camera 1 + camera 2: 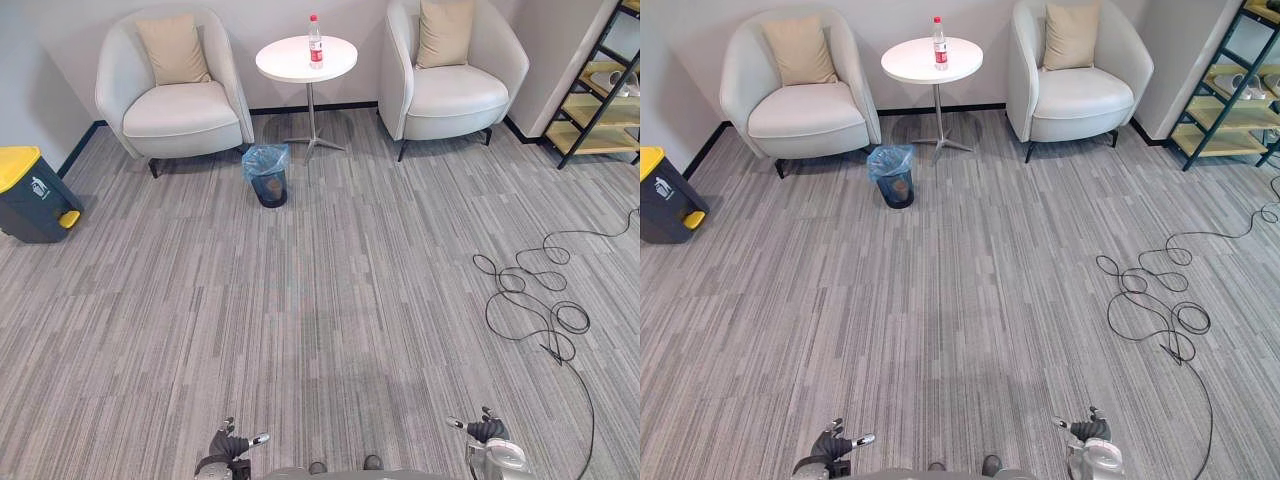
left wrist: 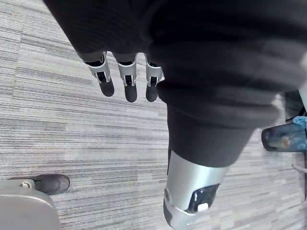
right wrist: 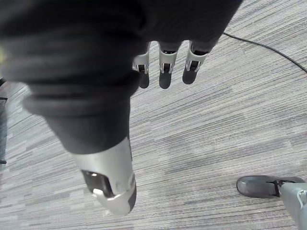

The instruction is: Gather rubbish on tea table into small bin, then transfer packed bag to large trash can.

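The left robot hand (image 1: 230,446) hangs low over the grey carpet floor (image 1: 330,300), its fingers (image 2: 126,79) straight and released, grasping nothing. The right robot hand (image 1: 486,431) hangs the same way at the other side, its fingers (image 3: 165,64) loose and empty. Well away across the floor, by the left wall, stands the large trash can (image 1: 28,200), dark with a yellow lid. Next is a pale left armchair (image 1: 180,110) with a tan cushion. The small bin (image 1: 268,178), lined with a blue bag, stands on the floor just in front of the round white table (image 1: 285,62). A plastic bottle (image 1: 315,42) with a red label stands upright on the table. To its right is the right armchair (image 1: 455,95), then a shelf (image 1: 600,105).
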Robot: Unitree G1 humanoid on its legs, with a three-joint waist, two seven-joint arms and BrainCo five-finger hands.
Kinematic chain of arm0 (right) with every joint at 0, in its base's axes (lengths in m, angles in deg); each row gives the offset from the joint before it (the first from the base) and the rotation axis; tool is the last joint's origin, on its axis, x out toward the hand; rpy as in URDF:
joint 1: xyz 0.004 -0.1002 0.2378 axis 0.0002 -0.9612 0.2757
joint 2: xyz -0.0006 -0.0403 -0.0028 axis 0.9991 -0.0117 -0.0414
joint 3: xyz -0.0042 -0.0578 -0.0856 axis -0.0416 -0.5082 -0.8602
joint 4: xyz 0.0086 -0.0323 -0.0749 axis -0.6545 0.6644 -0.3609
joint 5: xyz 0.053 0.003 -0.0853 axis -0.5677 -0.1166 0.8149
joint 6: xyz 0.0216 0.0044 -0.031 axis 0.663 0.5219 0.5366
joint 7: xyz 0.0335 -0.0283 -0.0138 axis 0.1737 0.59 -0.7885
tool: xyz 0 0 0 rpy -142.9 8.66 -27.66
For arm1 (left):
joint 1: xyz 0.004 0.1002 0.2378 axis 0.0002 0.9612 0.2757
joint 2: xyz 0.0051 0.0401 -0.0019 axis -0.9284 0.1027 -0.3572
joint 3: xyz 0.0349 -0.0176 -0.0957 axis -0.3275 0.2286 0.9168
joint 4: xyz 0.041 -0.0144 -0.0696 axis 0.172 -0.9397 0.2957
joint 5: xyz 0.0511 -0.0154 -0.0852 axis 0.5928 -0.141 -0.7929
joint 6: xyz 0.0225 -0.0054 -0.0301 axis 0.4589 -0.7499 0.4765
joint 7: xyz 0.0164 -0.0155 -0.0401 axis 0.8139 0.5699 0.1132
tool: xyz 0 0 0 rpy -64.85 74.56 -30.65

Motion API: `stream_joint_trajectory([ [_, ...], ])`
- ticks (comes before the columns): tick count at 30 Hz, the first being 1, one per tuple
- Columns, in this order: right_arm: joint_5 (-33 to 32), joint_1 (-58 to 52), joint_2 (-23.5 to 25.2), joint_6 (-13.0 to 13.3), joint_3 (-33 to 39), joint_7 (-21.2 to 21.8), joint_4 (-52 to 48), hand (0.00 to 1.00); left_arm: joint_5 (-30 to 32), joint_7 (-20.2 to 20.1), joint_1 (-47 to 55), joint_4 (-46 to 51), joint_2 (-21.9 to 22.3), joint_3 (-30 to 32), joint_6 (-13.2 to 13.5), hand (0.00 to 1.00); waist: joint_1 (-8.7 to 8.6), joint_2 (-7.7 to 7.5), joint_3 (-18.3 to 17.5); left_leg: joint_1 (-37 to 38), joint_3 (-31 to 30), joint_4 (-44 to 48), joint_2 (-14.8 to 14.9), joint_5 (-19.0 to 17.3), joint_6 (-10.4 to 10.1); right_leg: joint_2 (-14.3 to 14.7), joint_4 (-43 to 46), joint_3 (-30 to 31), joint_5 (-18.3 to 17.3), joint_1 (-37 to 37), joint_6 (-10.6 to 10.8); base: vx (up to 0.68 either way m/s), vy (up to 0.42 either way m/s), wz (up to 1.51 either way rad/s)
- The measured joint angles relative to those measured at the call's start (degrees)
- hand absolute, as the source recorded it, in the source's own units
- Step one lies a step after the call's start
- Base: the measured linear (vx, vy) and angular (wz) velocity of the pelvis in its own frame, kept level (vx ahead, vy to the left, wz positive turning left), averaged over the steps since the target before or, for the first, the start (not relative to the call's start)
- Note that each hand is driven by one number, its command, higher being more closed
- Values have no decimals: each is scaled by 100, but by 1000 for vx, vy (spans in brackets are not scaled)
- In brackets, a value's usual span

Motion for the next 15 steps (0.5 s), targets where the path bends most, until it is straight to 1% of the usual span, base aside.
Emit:
stream_joint_trajectory([
  [5, -60, 1, 6, 0, -62, 1, 3, 0, 0, -2, -4, -93, 1, -5, -2, 0, -1, -55, 34, 1, -27, -13, 3, 19, -28, 2, -1, -45, 0, 3, 0, -2, -1, 2],
  [15, -161, -7, 44, 0, -261, 28, 3, 0, -1, -10, -2, -94, 0, -12, -2, 0, 0, -61, 35, 21, -38, -49, 1, 28, -26, 2, -20, -77, 0, 19, 0, 0, 0, 0],
])
